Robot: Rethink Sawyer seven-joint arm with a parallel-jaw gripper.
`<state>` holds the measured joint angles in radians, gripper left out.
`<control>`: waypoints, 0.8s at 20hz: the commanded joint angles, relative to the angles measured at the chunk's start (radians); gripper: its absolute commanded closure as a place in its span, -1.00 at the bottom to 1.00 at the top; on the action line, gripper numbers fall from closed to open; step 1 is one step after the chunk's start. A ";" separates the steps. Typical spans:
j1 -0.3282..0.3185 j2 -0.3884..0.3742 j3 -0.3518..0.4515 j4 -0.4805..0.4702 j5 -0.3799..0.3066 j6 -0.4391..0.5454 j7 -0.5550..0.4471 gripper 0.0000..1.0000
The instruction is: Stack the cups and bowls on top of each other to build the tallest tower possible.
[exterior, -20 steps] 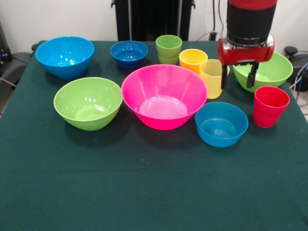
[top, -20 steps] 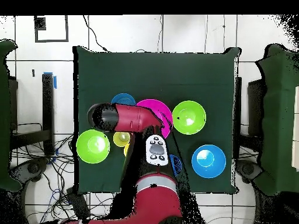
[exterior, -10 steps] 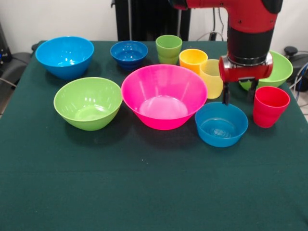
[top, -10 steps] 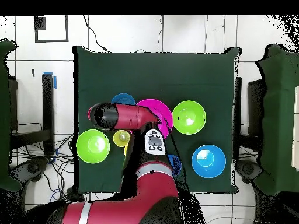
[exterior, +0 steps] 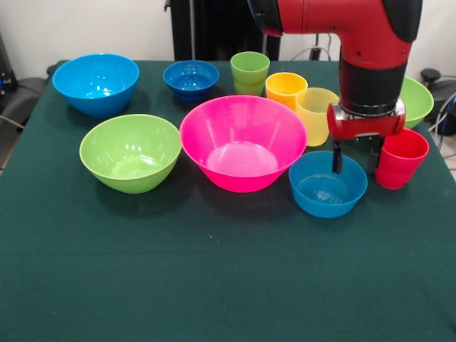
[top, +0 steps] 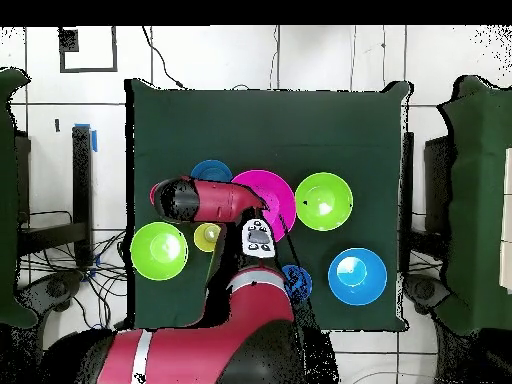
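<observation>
Gripper [exterior: 354,158] spread open over small light blue plastic bowl's [exterior: 328,184] far rim.
Red plastic cup [exterior: 400,157] crowds it at right in the front view; yellow translucent cup [exterior: 315,115] at left; four cups, six bowls.

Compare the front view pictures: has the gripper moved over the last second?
Yes. The gripper has come down and toward the camera, from beside the pale yellow cup to just over the rear rim of the small light blue bowl, fingers open.

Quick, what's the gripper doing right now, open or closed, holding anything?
Gripper: open, holding nothing, fingers straddling the far rim of the light blue bowl.
</observation>
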<state>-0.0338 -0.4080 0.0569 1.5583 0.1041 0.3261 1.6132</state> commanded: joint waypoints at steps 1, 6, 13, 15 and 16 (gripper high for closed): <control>0.020 0.049 0.031 -0.067 -0.056 -0.056 0.093 -1.00; 0.024 0.055 0.024 -0.077 -0.054 -0.051 0.089 -1.00; 0.036 0.084 0.009 -0.101 -0.055 -0.072 0.096 -1.00; 0.044 0.087 -0.001 -0.108 -0.057 -0.076 0.097 -1.00; 0.050 0.089 -0.008 -0.115 -0.058 -0.076 0.098 -1.00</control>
<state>-0.0200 -0.3570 0.0383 1.5256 0.1043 0.3045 1.6132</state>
